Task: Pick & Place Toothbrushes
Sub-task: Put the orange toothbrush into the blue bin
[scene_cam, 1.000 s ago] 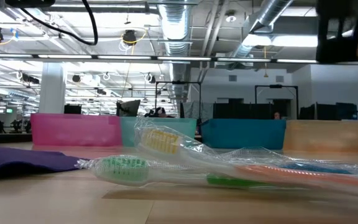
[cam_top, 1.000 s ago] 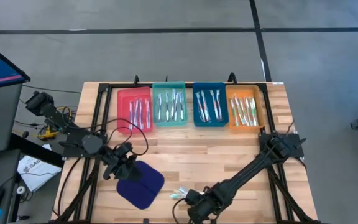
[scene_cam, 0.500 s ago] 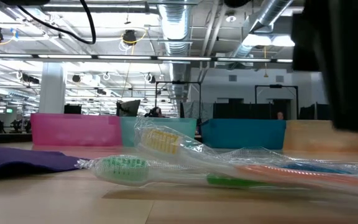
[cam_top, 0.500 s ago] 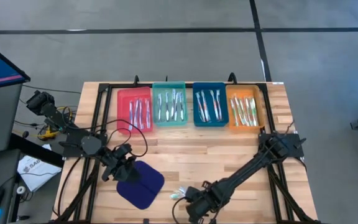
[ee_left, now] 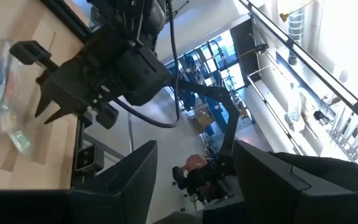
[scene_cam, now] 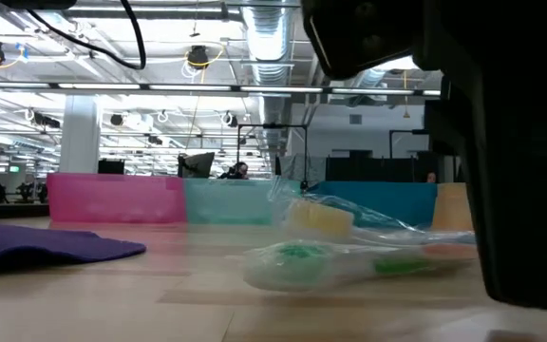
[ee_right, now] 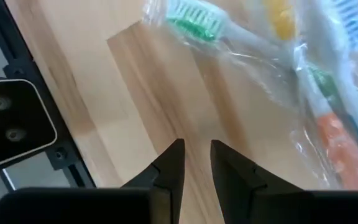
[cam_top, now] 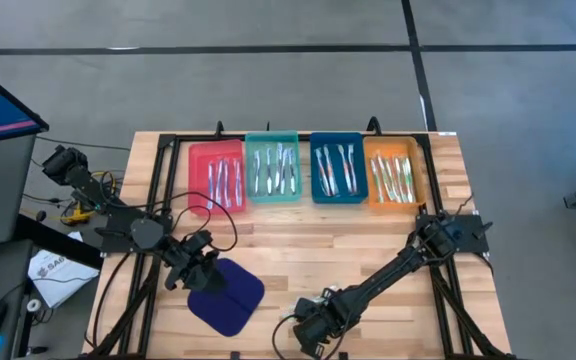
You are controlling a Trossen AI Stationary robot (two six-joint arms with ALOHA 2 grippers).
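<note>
Right wrist view: right gripper (ee_right: 196,163) empty, fingers narrowly apart over bare table (ee_right: 166,87), wrapped toothbrushes (ee_right: 303,74) just beyond tips. Reach further, widen, straddle one handle only, avoid snagging wrap. Left gripper (cam_top: 190,268) parked by blue cloth (cam_top: 226,296), fingers apart, empty.

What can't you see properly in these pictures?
- High view: the loose plastic-wrapped toothbrushes near the table's front edge are hidden under the right gripper.
- Low view: the orange plastic tray is mostly blocked by the dark right arm.
- High view: the toothbrushes in the four coloured trays are too small to count.
</note>
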